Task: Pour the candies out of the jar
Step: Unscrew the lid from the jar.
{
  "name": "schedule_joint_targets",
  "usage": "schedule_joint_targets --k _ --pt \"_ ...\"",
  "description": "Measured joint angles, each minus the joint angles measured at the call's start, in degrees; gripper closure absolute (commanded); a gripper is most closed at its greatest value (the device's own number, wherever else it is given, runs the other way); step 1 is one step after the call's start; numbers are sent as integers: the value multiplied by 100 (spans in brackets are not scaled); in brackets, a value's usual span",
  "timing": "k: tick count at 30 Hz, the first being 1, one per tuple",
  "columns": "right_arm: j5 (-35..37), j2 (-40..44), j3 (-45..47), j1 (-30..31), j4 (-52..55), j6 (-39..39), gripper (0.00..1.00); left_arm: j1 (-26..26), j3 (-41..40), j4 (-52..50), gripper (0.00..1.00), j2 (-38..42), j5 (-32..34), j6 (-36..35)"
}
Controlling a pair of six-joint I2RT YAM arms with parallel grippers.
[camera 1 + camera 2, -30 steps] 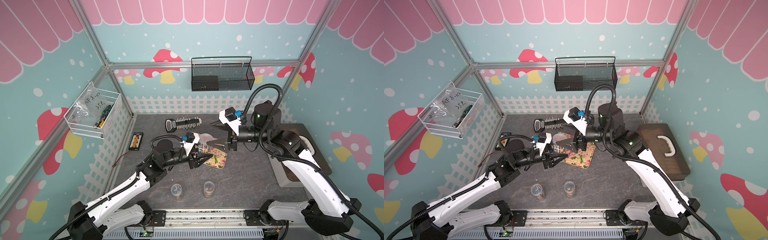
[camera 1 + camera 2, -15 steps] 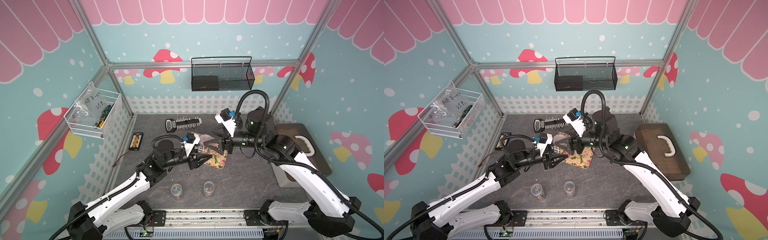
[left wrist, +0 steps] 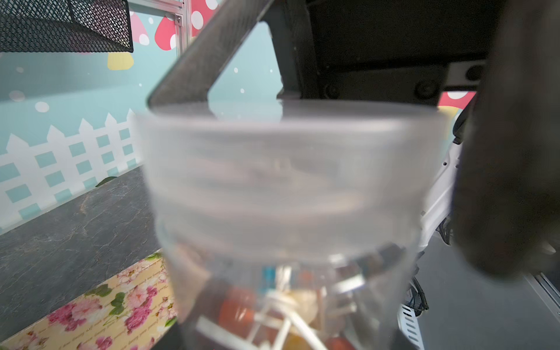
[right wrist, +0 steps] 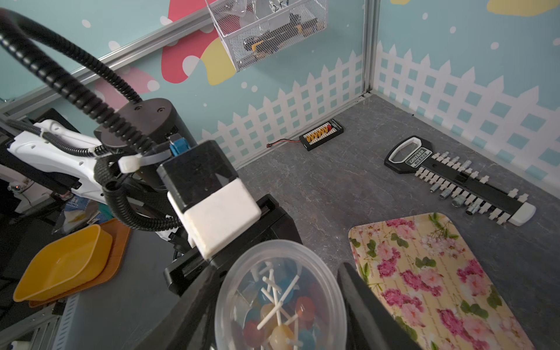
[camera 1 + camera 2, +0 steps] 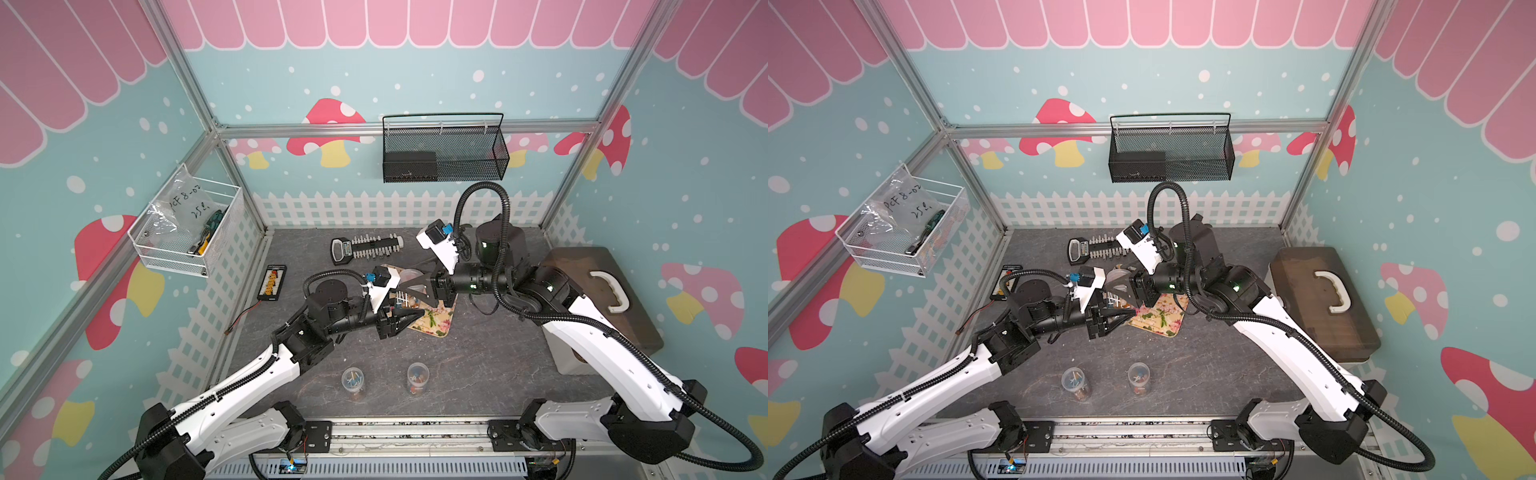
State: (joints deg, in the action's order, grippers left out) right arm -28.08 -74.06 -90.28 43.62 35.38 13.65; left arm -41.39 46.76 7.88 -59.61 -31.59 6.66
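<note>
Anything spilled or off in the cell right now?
Nothing stands out. The candies all sit inside the lidded jar held by the left gripper, none on the visible tray. Both spare jars stand upright.

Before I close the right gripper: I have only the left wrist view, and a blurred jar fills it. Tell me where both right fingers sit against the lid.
Observer: The right wrist view shows the right gripper with one finger on each side of the lid. I cannot tell whether they press it.
Operator: Now report the floral tray. I see only part of it.
Observer: In the right wrist view the floral tray lies flat on the table, and nothing lies on the part in view.
</note>
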Motion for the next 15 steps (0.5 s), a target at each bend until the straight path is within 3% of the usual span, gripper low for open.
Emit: schedule_joint_targets --k 4,9,15 --pt "2 0 -11 0 33 -63 64 2 0 -22 60 0 20 -37" --pt "-74 -17 -160 -2 227 -398 65 0 2 22 60 2 -13 -96" --pt "-863 -35 -332 -122 369 -1652 66 -15 57 120 60 48 -264 -304"
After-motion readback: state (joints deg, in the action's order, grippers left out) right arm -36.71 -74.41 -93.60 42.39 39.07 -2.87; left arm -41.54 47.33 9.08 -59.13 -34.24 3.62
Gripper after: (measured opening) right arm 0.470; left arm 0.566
